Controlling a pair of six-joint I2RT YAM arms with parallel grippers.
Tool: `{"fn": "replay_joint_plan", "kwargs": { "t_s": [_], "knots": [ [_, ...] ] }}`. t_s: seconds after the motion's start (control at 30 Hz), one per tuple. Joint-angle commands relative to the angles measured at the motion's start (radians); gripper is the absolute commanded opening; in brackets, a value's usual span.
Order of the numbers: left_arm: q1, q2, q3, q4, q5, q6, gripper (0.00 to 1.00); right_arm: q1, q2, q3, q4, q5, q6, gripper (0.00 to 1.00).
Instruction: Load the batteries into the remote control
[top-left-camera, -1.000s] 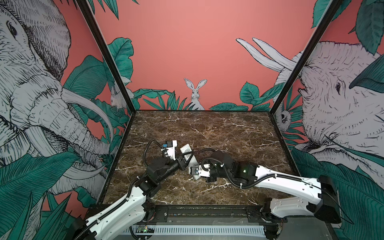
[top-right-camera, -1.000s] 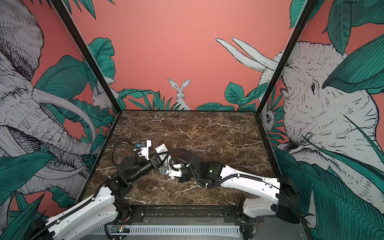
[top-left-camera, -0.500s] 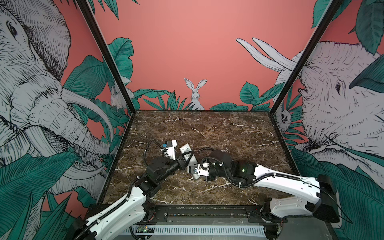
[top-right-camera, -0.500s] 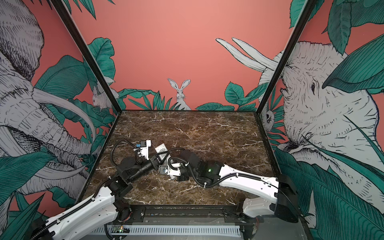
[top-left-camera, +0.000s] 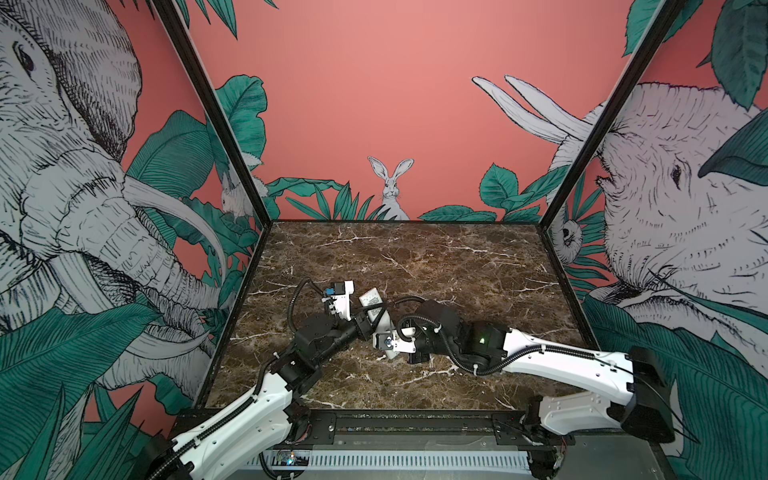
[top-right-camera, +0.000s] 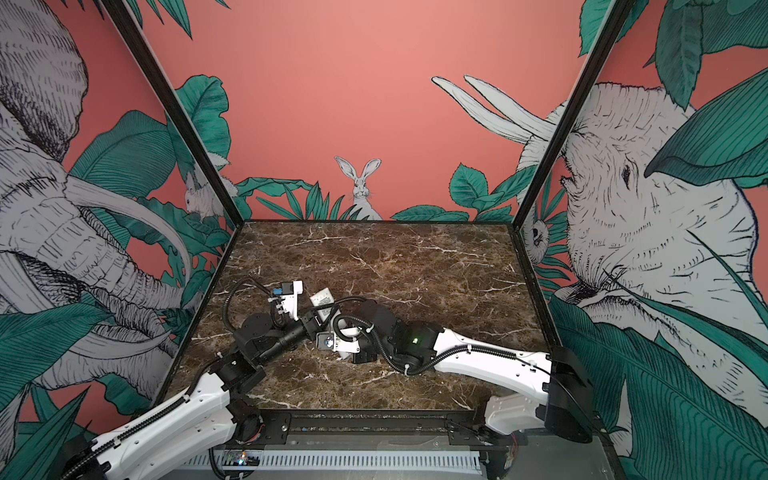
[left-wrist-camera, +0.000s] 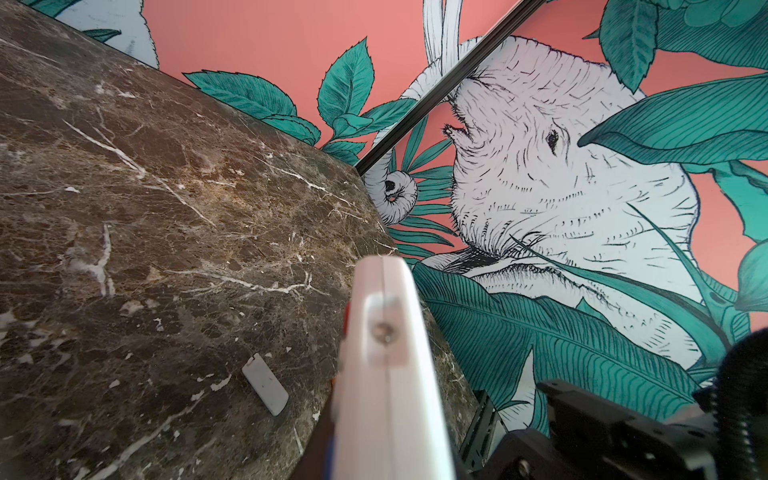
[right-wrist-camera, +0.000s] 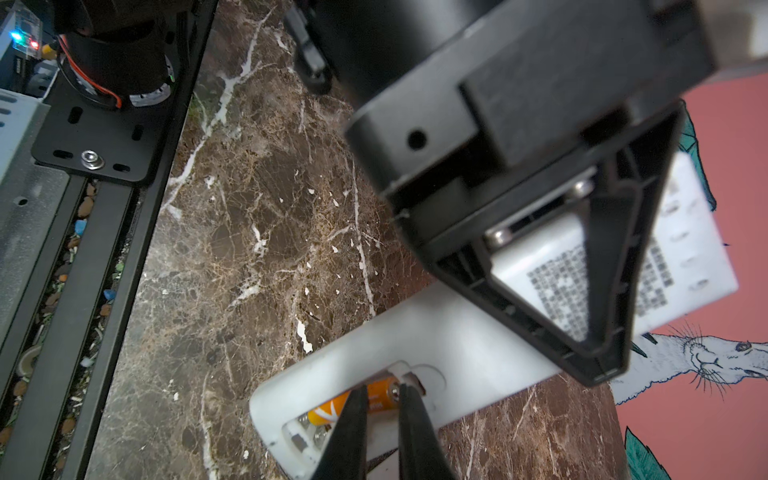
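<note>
Over the front half of the marble surface (top-left-camera: 415, 257), a little left of centre, the two arms meet at the remote control (top-left-camera: 371, 300). The left fingers (right-wrist-camera: 606, 249) are clamped on its white body about midway along. One black triangular finger lies across the printed label on the plain back, and the opposite finger is hidden behind the body. Whether the remote's lower end touches the surface I cannot tell.

At the end nearest the right wrist the compartment is uncovered. An orange battery (right-wrist-camera: 328, 411) lies in the opening, its metal cap pointing toward the middle of the remote. The right fingers (right-wrist-camera: 353, 428) stand close together on either side of it near that cap, closing on it. Beside the battery a bare slot with metal contacts shows.

In both top views the wrists, their cameras and a black cable (top-left-camera: 376, 308) cover most of the remote, so only its labelled end and part of its lower end show beyond them. From the right wrist, the left arm's black gripper body blocks the middle stretch of the remote. From the left wrist the remote is seen edge-on. A small pale rectangular cover (left-wrist-camera: 265, 384) lies flat on the surface near it, clear of both arms. A black rail (right-wrist-camera: 112, 266) with small scraps in its channel runs along the front edge. Walls painted with elephants, a rabbit and green leaves enclose the other three sides.
</note>
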Motion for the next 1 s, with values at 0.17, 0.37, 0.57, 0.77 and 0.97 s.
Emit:
{"fn": "replay_joint_plan", "kwargs": {
  "t_s": [0.17,0.37,0.57,0.77,0.97],
  "knots": [
    [0.003,-0.006,0.028,0.052,0.011,-0.01,0.0,0.01,0.021,0.015,-0.017,-0.022,-0.012,0.15],
    [0.003,-0.007,0.022,0.055,0.011,-0.013,0.0,0.01,0.032,0.01,-0.018,-0.016,-0.01,0.1],
    [0.003,-0.016,0.014,0.054,0.007,-0.016,0.0,0.01,0.045,0.005,-0.009,-0.011,-0.008,0.06],
    [0.003,-0.018,0.013,0.056,0.005,-0.016,0.0,0.01,0.058,0.001,0.004,0.0,-0.003,0.05],
    [0.003,-0.018,0.008,0.054,0.003,-0.014,0.0,0.013,0.036,0.009,-0.002,0.005,0.015,0.11]
  ]
}}
